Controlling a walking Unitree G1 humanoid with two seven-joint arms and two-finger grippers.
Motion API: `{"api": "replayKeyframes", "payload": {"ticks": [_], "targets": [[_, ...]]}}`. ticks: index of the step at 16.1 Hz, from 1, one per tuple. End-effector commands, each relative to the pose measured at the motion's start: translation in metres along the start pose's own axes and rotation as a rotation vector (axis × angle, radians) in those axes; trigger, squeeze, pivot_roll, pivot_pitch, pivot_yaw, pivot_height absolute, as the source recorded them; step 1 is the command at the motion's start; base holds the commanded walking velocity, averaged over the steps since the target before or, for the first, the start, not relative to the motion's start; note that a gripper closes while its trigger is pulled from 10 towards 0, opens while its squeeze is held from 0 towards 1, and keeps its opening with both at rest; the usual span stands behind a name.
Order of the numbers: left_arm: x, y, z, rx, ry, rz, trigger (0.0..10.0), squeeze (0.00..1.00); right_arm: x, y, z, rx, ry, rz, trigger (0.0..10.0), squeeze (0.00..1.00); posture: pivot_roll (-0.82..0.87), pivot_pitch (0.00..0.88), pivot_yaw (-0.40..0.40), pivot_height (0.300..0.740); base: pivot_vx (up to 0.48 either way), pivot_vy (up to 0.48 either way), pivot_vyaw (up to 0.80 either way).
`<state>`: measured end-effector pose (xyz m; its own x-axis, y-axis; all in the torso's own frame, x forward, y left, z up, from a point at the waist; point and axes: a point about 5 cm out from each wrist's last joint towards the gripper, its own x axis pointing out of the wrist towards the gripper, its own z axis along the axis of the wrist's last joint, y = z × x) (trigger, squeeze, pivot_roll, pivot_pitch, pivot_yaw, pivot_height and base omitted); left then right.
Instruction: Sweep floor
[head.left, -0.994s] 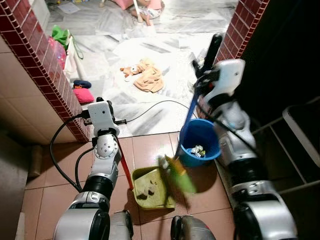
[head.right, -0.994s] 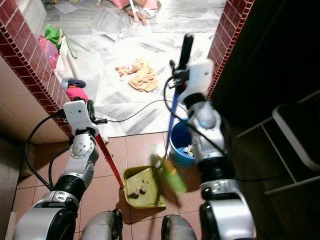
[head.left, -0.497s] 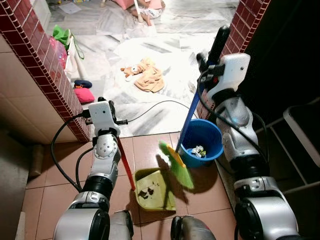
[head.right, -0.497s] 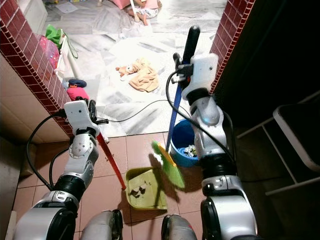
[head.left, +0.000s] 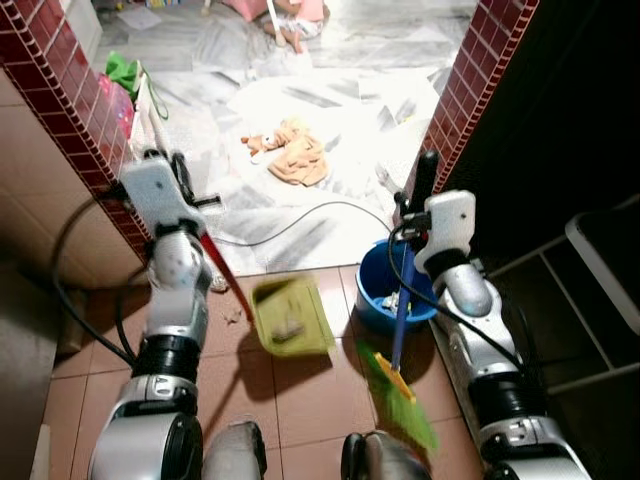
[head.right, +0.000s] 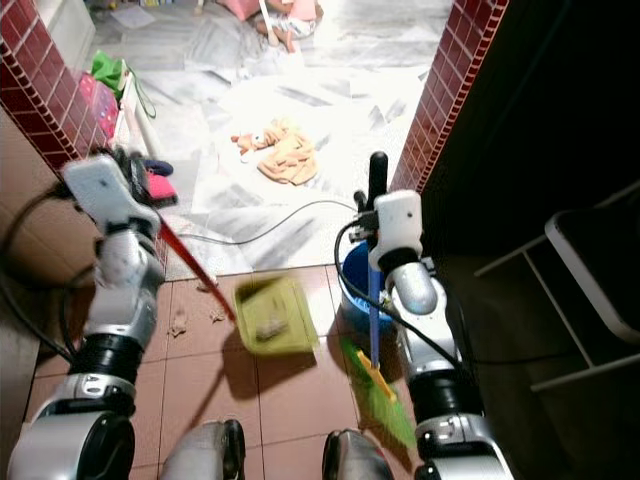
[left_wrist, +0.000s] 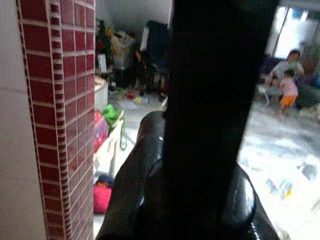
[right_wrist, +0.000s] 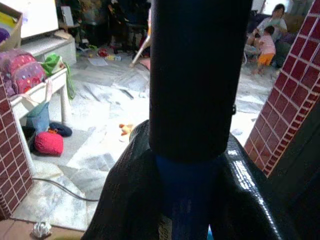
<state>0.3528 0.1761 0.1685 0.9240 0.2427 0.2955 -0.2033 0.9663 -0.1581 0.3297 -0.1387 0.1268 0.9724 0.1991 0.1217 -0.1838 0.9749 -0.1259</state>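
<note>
Left gripper (head.left: 185, 175) jaws clenched on dustpan (head.left: 291, 316) handle; right gripper (head.left: 425, 200) clasps broom (head.left: 398, 385).

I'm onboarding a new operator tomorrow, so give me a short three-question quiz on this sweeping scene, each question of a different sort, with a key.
1. True or false: the dustpan lies flat on the floor.
2. Which tool does the right gripper hold? A) mop B) broom C) dustpan
3. Fill in: right of the dustpan stands a blue ____.

Key
1. False. It is raised off the tiles on its red handle, held by the left gripper, with its shadow on the floor below.
2. B. The fingers are closed on the blue pole; the green head is low near the robot's feet.
3. Bucket, with litter in it.
</note>
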Motion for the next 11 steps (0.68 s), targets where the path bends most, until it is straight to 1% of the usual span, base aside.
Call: {"api": "replayKeyframes", "payload": {"ticks": [1,2,3,4,6,8,11], "targets": [[0.009,-0.009,0.017,-0.055,-0.028,-0.067,10.0,0.00,-0.004,0.004,-0.014,0.007,0.076,-0.015,10.0,0.00,-0.05,0.063,-0.034,0.740,0.000,0.000,0.00],[0.011,-0.008,0.021,-0.014,-0.056,-0.078,10.0,0.00,-0.004,0.008,-0.015,-0.017,0.081,-0.010,10.0,0.00,-0.05,0.057,-0.030,0.740,0.000,0.000,0.00],[0.015,-0.009,0.027,-0.020,-0.067,-0.079,10.0,0.00,-0.005,0.012,-0.018,-0.011,0.094,-0.019,10.0,0.00,-0.04,0.051,-0.018,0.740,0.000,0.000,0.00],[0.018,-0.010,0.034,-0.059,-0.073,-0.076,10.0,0.00,-0.006,0.014,-0.021,0.018,0.116,-0.034,10.0,0.00,-0.04,0.044,-0.006,0.740,0.000,0.000,0.00],[0.022,-0.009,0.045,-0.055,-0.090,-0.059,10.0,0.00,-0.010,0.017,-0.027,0.025,0.132,-0.039,10.0,0.00,-0.04,0.040,0.010,0.740,0.000,0.000,-0.69],[0.026,-0.007,0.058,-0.048,-0.118,-0.049,10.0,0.00,-0.013,0.016,-0.030,0.032,0.144,-0.051,10.0,0.00,-0.04,0.032,0.025,0.740,0.000,0.000,-0.80],[0.030,-0.001,0.070,-0.003,-0.157,0.002,10.0,0.00,-0.013,0.012,-0.031,0.031,0.154,-0.062,10.0,0.00,-0.04,0.031,0.027,0.740,0.000,0.000,-0.80]]}}
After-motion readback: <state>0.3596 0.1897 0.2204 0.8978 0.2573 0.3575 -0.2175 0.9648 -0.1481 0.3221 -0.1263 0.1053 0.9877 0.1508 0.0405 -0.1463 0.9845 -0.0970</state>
